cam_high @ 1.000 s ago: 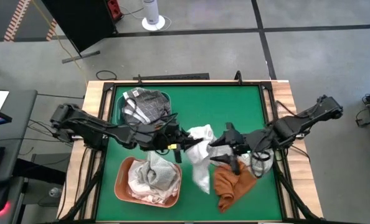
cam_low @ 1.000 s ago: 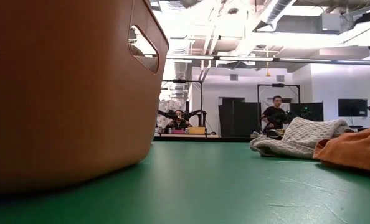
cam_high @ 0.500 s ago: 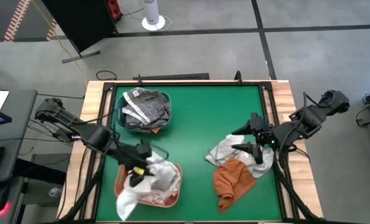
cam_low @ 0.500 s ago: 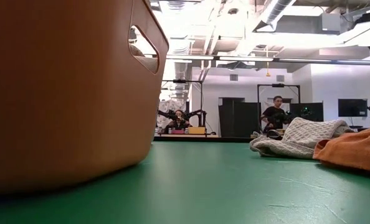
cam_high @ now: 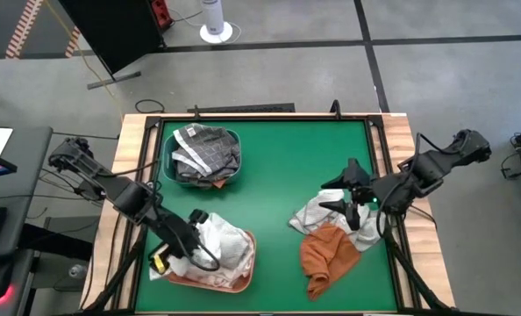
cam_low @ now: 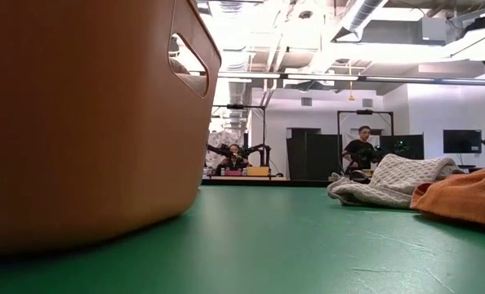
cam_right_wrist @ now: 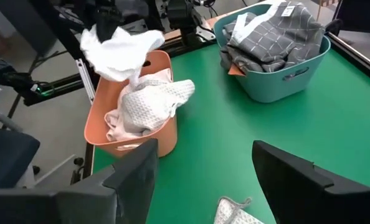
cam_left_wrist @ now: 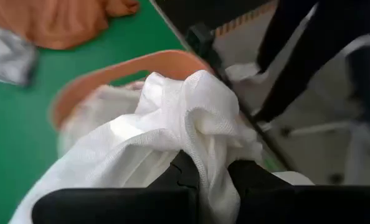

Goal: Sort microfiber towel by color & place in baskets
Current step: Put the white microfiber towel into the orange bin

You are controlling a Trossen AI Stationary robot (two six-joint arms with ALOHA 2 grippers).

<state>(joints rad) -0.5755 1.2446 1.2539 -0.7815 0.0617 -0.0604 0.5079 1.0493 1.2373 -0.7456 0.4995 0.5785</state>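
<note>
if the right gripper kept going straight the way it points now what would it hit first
Probably bare green table first; depth is unclear. The open right gripper aims past it towards the salmon basket, where the left gripper holds a white towel.

White towel [cam_high: 210,235] bunched over the salmon basket [cam_high: 190,279], held up.

The setting is a robotics laboratory or industrial test hall. The green-topped table [cam_high: 278,167] stands in a wooden frame on a bare grey concrete floor [cam_high: 436,79] with dark seams and, at the far left, striped hazard tape [cam_high: 24,26]. Beyond the table, the low view shows an open ceiling with exposed ducts and pipes [cam_low: 365,12], white walls, dark monitors [cam_low: 460,140], a further robot-arm station [cam_low: 236,153] and a person [cam_low: 360,149] standing in the far room.
</note>
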